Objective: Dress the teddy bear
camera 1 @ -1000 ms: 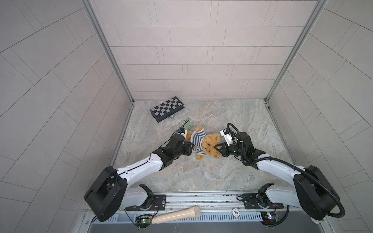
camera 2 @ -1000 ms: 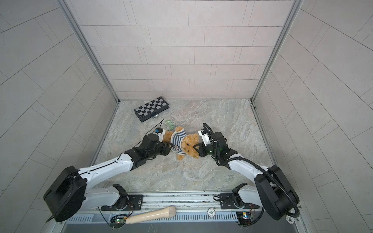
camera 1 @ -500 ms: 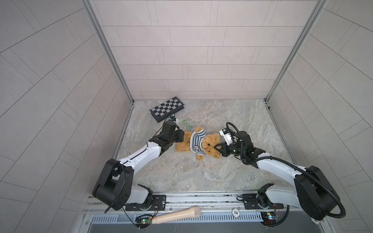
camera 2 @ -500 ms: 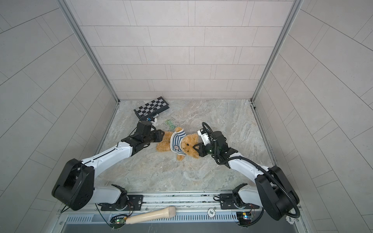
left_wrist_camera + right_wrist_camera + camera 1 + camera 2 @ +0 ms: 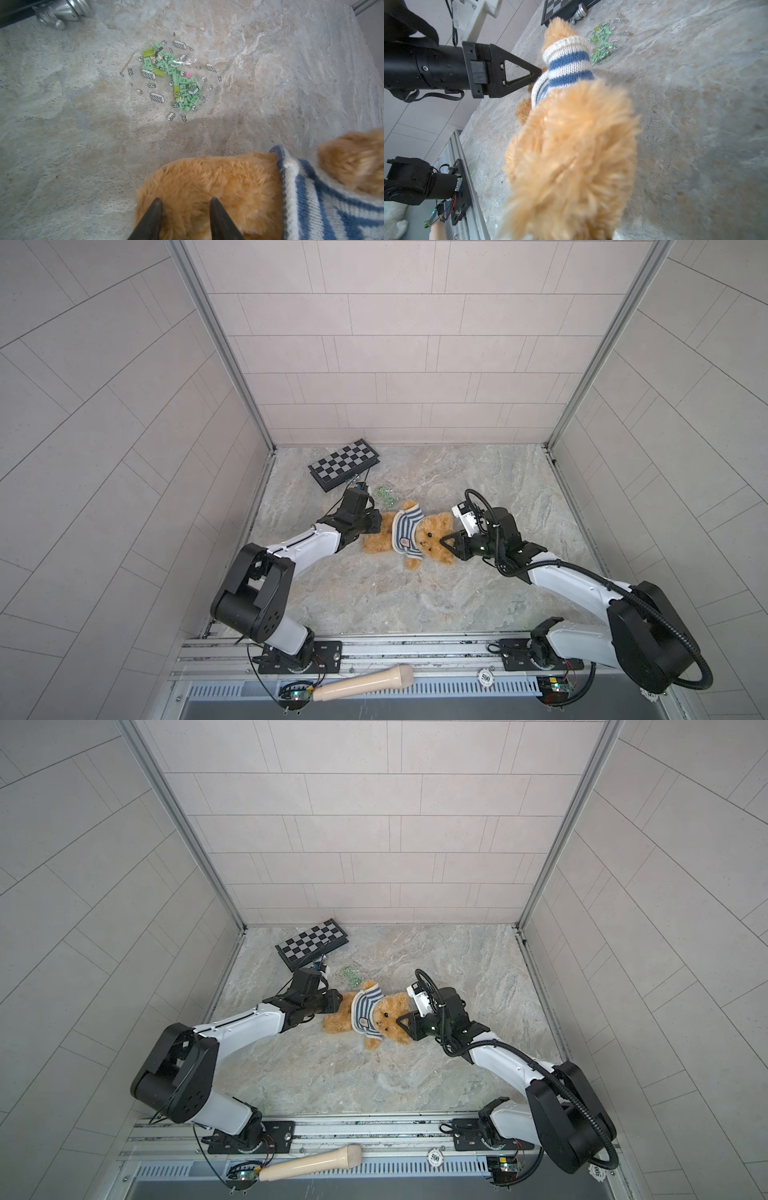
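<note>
Right now one bear (image 5: 432,536) is lying face up between two grippers, wearing one striped sweater (image 5: 405,531). One chessboard (image 5: 344,464), one bag of green bricks (image 5: 174,76) and one wooden handle (image 5: 365,684) are lying around it.

The left gripper (image 5: 185,200) is standing with its fingers (image 5: 154,216) parted. Both tips are pressing on the fur of a leg, not closing round it. The sweater's hem is lying just beside them, and the bag is sitting beyond the tips, apart from the bear.

The right gripper (image 5: 448,546) is meeting the bear's head from the opposite end, its tips touching fur by an ear. Whether they are pinching or parted I cannot tell, because the head is filling that wrist view.
</note>
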